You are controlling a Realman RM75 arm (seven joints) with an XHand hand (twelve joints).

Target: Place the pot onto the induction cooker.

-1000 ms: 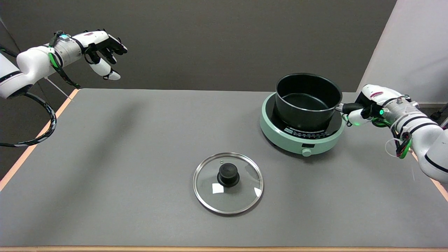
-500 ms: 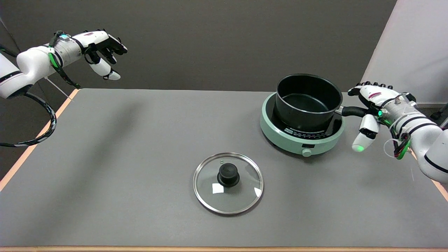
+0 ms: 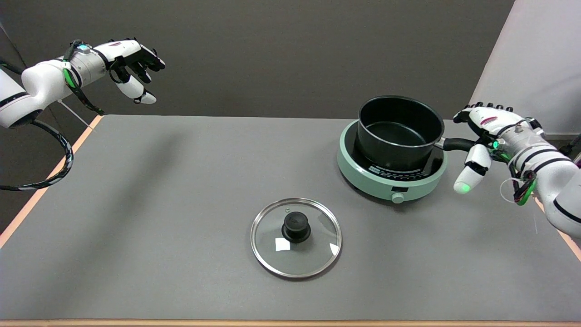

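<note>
A black pot (image 3: 399, 131) sits on the green induction cooker (image 3: 391, 179) — its handle ends just beside the right hand (image 3: 483, 136), whose fingers (image 3: 470, 175) are spread wide, holding nothing.

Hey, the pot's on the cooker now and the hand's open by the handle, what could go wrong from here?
1. The right hand is open with its fingers close around the handle; pulling away carelessly might snag it and drag the pot off centre.
2. The pot seems to sit towards the cooker's far side, so a nudge could perhaps push it over the rim.
</note>
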